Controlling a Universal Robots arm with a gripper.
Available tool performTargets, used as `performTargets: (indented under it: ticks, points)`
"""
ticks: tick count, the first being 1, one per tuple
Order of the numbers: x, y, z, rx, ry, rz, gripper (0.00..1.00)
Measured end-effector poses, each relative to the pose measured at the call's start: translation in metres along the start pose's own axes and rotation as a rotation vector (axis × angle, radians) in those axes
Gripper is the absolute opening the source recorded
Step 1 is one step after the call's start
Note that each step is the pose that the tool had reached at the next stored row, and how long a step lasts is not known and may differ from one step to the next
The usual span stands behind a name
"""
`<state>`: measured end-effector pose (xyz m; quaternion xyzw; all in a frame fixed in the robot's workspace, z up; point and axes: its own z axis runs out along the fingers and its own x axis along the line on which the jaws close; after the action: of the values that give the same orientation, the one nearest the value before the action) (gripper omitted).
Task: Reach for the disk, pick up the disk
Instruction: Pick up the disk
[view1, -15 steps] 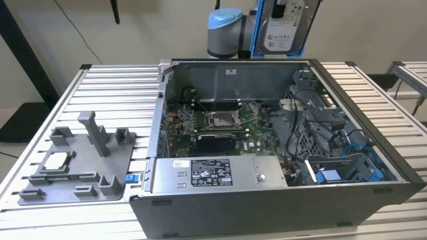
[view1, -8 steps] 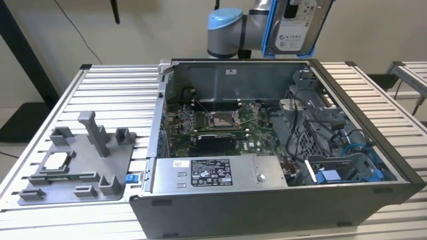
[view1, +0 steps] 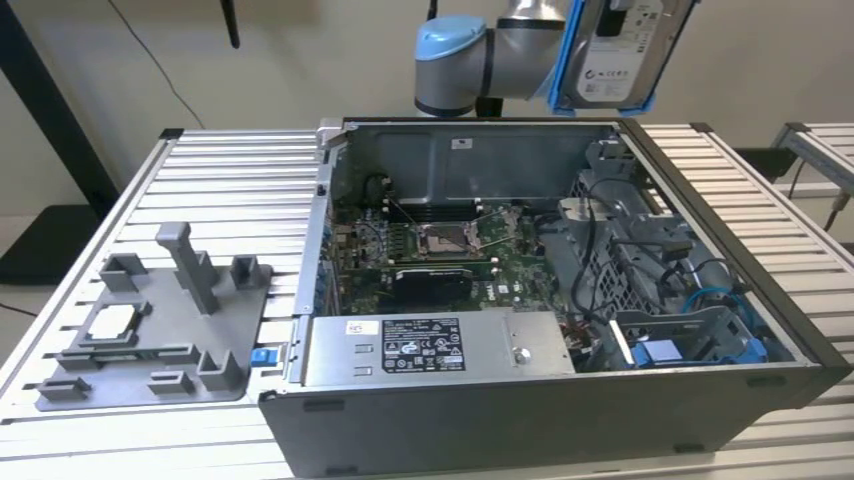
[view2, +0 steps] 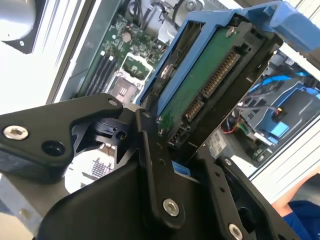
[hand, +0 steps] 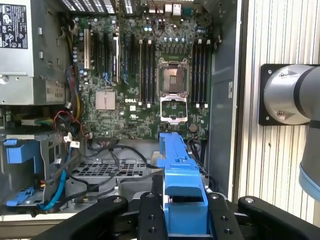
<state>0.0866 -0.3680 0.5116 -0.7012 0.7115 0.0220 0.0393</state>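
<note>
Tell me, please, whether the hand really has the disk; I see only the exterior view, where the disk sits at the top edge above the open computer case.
Observer: Yes. In the first wrist view the hand is shut on the disk, with black fingers against its blue frame on both sides.
Operator: Which face points away from my camera?
Observer: In the second wrist view it is the green circuit board with its connector row.
Operator: What lies beyond the disk?
Observer: In the first wrist view the frame lines up over the motherboard, near the processor socket.
</note>
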Motion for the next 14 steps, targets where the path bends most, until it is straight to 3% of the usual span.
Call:
performTargets:
  ticks: [2,14]
  points:
    - [-0.0001,-0.0040,0.0001,0.0000,0.0000,0.000,0.00]
    - [-0.0001,-0.0057,0.0001,0.0000,0.0001,0.000,0.00]
